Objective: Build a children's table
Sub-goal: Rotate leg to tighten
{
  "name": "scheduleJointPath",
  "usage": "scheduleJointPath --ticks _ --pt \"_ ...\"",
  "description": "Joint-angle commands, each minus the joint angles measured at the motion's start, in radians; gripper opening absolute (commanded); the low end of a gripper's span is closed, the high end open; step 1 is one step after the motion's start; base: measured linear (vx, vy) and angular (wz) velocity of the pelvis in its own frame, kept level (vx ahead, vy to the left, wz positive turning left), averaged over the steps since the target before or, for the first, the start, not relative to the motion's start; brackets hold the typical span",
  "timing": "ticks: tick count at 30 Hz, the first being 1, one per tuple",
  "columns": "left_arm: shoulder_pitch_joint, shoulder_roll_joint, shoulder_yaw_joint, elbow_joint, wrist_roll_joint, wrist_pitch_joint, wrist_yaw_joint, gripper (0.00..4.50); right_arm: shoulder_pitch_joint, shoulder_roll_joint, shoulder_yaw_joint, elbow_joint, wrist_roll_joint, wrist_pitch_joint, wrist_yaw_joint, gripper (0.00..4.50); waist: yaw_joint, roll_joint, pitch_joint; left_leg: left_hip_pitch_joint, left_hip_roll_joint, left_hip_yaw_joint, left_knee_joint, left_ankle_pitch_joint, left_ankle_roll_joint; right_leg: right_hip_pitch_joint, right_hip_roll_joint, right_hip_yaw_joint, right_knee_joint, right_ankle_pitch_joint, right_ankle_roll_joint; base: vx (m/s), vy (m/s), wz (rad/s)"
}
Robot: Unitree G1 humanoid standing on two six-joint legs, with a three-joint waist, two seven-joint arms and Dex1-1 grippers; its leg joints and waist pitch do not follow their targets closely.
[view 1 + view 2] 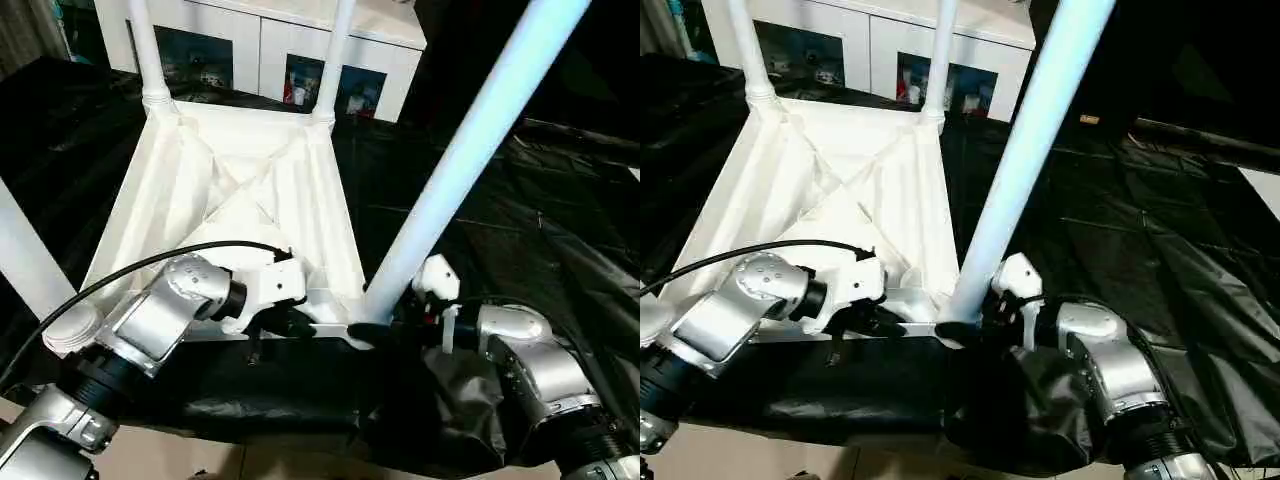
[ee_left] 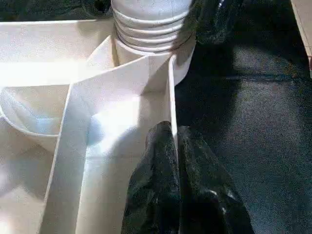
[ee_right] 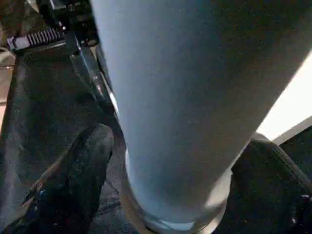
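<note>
The white plastic table top [image 1: 240, 190] lies upside down on black sheeting [image 1: 560, 240], its ribbed X-braced underside showing, with legs standing in its corner sockets. The left gripper [image 1: 290, 325] is pinched closed on the thin near rim [image 2: 171, 97]. The right gripper [image 3: 170, 195] has its fingers [image 3: 80, 170] spread around the near right leg [image 1: 470, 140] at its base, just beside it. A white cabinet [image 1: 270, 45] stands beyond.
</note>
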Motion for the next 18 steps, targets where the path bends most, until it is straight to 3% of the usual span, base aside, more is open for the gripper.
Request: scheduleJointPath --ticks 1,11,18 --pt "0.016 -0.021 -0.040 -0.013 -0.001 -0.004 -0.022 0.00 -0.011 -0.009 0.004 0.013 -0.016 -0.009 -0.002 3.85 -0.003 0.012 -0.047 0.004 0.003 0.015 -0.080 -0.170 0.023 0.055 -0.025 0.026 -0.050 -0.214 -0.181 0.000 0.000 0.00" --pt "0.020 -0.027 -0.031 -0.012 0.001 -0.007 -0.025 0.00 -0.022 -0.002 -0.002 0.035 -0.021 -0.019 -0.009 2.83 -0.003 0.009 -0.050 0.005 0.002 0.016 -0.076 -0.139 0.031 0.057 -0.024 0.026 -0.045 -0.183 -0.188 0.000 0.000 0.00" --pt "0.030 -0.037 -0.030 -0.004 -0.006 0.004 -0.024 0.00 -0.007 0.011 -0.002 0.044 -0.011 -0.018 -0.015 2.70 -0.003 0.011 -0.053 0.004 0.002 0.016 -0.075 -0.142 0.027 0.058 -0.024 0.026 -0.045 -0.196 -0.183 0.000 0.000 0.00"
